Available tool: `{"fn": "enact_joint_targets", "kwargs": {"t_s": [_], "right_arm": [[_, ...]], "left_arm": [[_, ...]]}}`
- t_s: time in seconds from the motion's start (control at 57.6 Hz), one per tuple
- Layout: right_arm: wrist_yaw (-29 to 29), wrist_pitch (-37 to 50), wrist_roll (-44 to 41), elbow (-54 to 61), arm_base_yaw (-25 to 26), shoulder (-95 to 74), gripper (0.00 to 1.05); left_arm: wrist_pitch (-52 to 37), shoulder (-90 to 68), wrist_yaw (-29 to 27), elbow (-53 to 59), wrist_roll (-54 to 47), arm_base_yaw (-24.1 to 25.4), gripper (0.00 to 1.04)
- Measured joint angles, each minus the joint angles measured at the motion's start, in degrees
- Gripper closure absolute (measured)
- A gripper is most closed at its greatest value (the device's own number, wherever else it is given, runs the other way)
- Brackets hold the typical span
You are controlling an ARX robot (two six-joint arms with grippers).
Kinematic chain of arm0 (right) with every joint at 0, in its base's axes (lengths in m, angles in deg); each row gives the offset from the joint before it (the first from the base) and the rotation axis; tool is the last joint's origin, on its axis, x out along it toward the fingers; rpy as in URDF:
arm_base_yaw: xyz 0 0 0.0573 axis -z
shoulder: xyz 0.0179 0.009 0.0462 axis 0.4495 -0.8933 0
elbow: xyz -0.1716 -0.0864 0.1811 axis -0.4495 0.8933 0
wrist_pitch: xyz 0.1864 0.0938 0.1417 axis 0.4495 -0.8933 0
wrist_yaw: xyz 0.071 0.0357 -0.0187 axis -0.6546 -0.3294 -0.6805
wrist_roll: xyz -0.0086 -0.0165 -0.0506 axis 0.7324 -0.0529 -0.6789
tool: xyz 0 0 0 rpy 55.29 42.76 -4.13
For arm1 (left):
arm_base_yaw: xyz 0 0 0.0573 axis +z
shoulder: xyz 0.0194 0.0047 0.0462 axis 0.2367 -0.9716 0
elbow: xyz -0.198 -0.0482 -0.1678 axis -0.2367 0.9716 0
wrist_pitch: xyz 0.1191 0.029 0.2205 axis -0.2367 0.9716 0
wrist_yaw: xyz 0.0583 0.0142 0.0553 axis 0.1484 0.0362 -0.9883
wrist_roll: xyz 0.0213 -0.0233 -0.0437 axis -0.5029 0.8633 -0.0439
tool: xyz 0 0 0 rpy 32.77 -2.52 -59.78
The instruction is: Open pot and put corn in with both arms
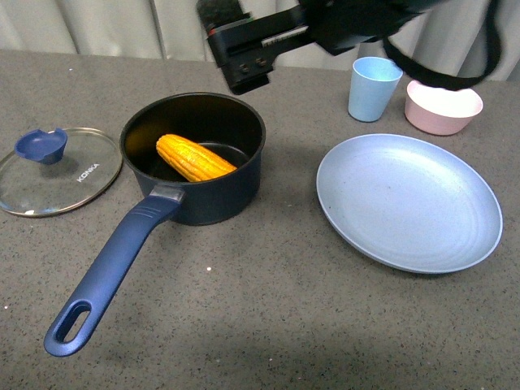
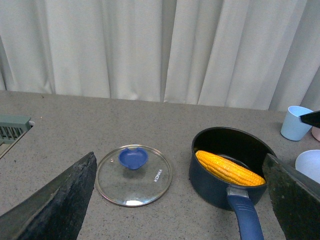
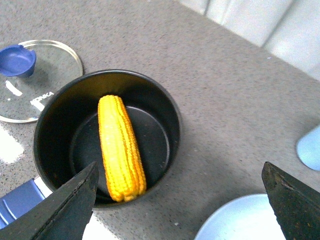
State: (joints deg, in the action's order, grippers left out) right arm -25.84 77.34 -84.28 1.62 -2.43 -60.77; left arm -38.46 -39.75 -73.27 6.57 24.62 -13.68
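Right tool (image 3: pixel 180 200) wide open, empty, above pot (image 1: pixel 244 175); corn (image 1: pixel 195 158) inside. Left tool (image 2: pixel 182 200) wide open, empty. Lid (image 1: pixel 49 175) on counter (image 1: pixel 268 325).

we see a pale blue plate (image 1: pixel 409 203) below and right of the claw (image 1: pixel 244 80), light blue cup (image 1: pixel 373 88) just right of it, pink bowl (image 1: pixel 443 106) farther right, grey table (image 1: pixel 268 317), white curtain (image 2: pixel 160 50) behind

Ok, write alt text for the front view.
A yellow corn cob lies inside an open navy pot on a grey table, with the glass lid beside it. A black gripper hangs above the pot; a blue plate, cup and pink bowl sit opposite the lid.
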Motion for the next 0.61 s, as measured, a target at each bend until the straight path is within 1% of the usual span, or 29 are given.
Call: {"fn": "enact_joint_targets", "kwargs": {"t_s": [0.069, 0.139, 0.208, 0.278, 0.469, 0.556, 0.608], "right_arm": [[1.6, 3.8, 0.3, 7.0, 1.2, 5.4, 0.09], [2.3, 5.7, 0.9, 12.7, 2.4, 9.8, 0.09], [4.3, 9.0, 1.3, 20.9, 4.4, 16.6, 0.09], [5.2, 10.1, 2.7, 28.0, 6.4, 24.2, 0.09], [7.3, 5.1, 5.3, 40.0, 11.3, 41.4, 0.09], [10.6, 4.1, 4.9, 44.3, 12.2, 48.8, 0.09], [10.8, 2.6, 4.3, 46.7, 12.4, 53.4, 0.09]], "left_arm": [[0.0, 0.0, 0.0, 0.0, 0.0, 0.0, 0.07], [0.0, 0.0, 0.0, 0.0, 0.0, 0.0, 0.07], [0.0, 0.0, 0.0, 0.0, 0.0, 0.0, 0.07], [0.0, 0.0, 0.0, 0.0, 0.0, 0.0, 0.07], [0.0, 0.0, 0.0, 0.0, 0.0, 0.0, 0.07], [0.0, 0.0, 0.0, 0.0, 0.0, 0.0, 0.07], [0.0, 0.0, 0.0, 0.0, 0.0, 0.0, 0.07]]}}
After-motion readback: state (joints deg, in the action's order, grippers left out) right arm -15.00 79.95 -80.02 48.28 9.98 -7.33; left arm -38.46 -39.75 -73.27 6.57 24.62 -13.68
